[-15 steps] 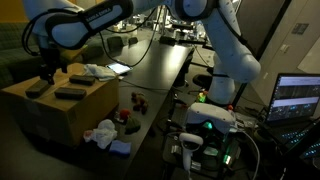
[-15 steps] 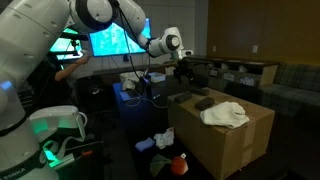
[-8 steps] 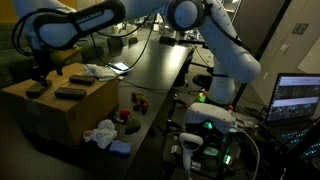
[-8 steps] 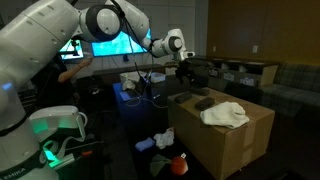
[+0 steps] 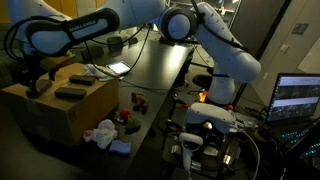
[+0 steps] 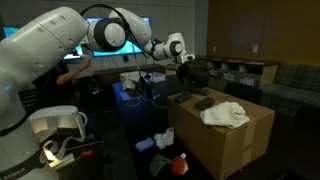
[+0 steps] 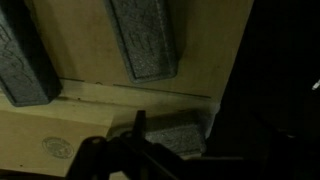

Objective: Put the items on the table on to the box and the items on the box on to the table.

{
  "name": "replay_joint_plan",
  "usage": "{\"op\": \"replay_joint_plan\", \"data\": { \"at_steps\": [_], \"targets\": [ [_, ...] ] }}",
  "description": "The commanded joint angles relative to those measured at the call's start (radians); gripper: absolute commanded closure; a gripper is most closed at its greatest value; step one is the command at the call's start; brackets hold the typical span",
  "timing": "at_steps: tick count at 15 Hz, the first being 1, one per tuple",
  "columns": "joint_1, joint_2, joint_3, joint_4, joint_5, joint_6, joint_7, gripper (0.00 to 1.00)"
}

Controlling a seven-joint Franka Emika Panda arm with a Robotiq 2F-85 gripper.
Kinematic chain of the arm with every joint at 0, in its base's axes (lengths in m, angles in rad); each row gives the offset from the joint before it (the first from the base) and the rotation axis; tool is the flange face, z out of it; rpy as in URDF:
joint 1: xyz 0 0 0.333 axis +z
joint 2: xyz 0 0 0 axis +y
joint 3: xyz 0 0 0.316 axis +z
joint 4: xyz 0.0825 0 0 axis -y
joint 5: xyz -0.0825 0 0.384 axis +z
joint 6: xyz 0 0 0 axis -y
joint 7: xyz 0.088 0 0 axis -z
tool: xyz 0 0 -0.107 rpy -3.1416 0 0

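Swap seemingly not yet begun: fingers (image 7: 139, 125), spread apart and empty, hover over the box (image 5: 60, 115) edge, where grey blocks (image 7: 145, 40) and a white cloth (image 6: 225, 114) lie; red bits (image 5: 135, 100) and another cloth (image 5: 100, 132) wait on the worktop (image 5: 160, 70) beside it.

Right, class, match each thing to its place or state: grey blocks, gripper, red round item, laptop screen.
Things:
A grey blocks
B gripper
C red round item
D laptop screen

Places or states:
1 lit up
2 on the table, by the box
3 lying flat on the box
4 open, above the box

Pairs: A-3, B-4, C-2, D-1.
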Motion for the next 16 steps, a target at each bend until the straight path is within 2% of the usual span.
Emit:
{"op": "replay_joint_plan", "data": {
  "at_steps": [1, 11, 16],
  "targets": [
    [0.008, 0.055, -0.007, 0.073, -0.001, 0.071, 0.041, 0.0],
    [0.057, 0.108, -0.098, 0.082, -0.053, 0.236, 0.201, 0.0],
    [0.102, 0.144, -0.195, 0.08, -0.103, 0.294, 0.367, 0.0]
  ]
}}
